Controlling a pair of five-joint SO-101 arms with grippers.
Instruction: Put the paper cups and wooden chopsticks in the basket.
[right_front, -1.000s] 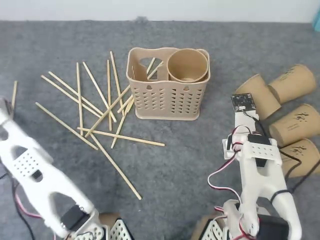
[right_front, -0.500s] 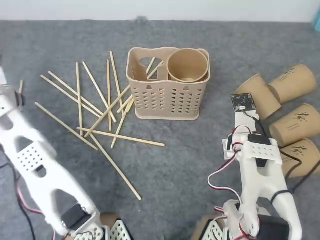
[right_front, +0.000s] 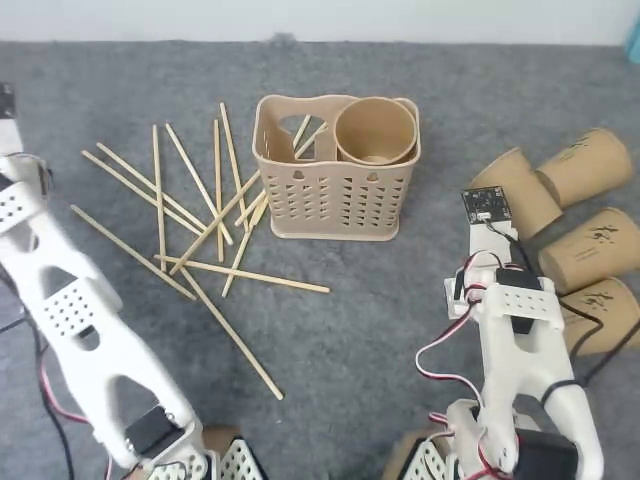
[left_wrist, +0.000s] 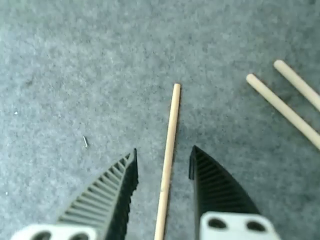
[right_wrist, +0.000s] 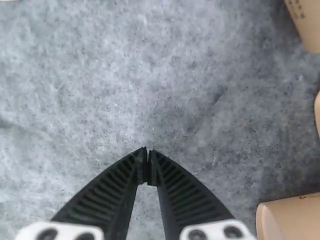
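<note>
Two white robot arms work on a grey felt-covered tabletop, seen from above. A tan slotted basket stands upright in the middle. One paper cup sits upright in one of its compartments, mouth up, and a few chopsticks lean in the other.

Beside the basket, near the left arm, a pile of loose chopsticks lies flat and criss-crossed. Most slant from the near side of the tabletop to the far side.

In the left wrist view, the left claw is open, just above the felt. A single chopstick lies between its jaws, roughly centred and touching neither one. The stick's long axis runs in line with the fingers, its free end pointing straight away from the claw. The jaws seem set astride it so that closing would pinch it along its length. The ends of two more chopsticks lie well to one side.

The right claw is closed on nothing, its tips together above bare felt, apparently idle. Four more cups lie tipped on their sides close to the right arm, their long axes slanting different ways. They are not yet in the basket.
</note>
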